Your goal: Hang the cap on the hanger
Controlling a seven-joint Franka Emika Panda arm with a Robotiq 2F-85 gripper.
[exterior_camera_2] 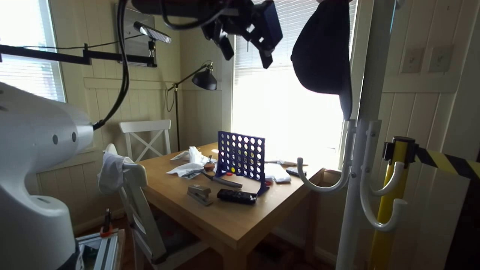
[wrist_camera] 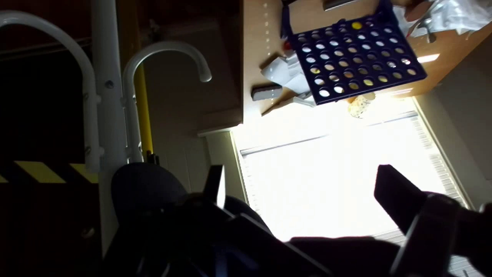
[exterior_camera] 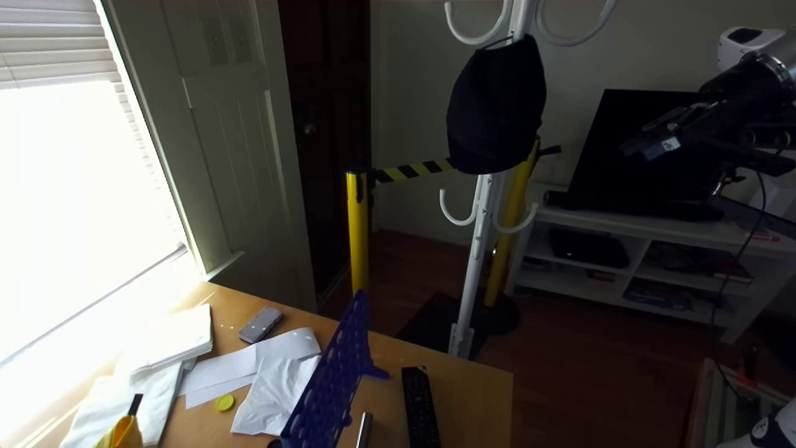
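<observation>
The black cap (exterior_camera: 497, 106) hangs against the white coat stand, the hanger (exterior_camera: 476, 261), just below its upper hooks, with its brim side down. A thin strap shows at its top, but which hook bears it is hidden. The cap (exterior_camera_2: 322, 52) and the hanger pole (exterior_camera_2: 354, 210) also show in an exterior view, where my gripper (exterior_camera_2: 247, 60) is apart from the cap with its fingers spread and empty. In the wrist view the gripper (wrist_camera: 300, 169) is open with nothing between its fingertips. The cap (wrist_camera: 144, 188) shows partly behind the gripper, beside the pole (wrist_camera: 109, 96).
A wooden table (exterior_camera_2: 232, 225) holds a blue game grid (exterior_camera_2: 240, 153), a black remote (exterior_camera_2: 237, 196), a stapler (exterior_camera_2: 200, 194) and papers. Yellow posts (exterior_camera: 357, 230) with striped tape stand by the hanger. A television (exterior_camera: 628, 149) on a white stand and a white chair (exterior_camera_2: 138, 210) are nearby.
</observation>
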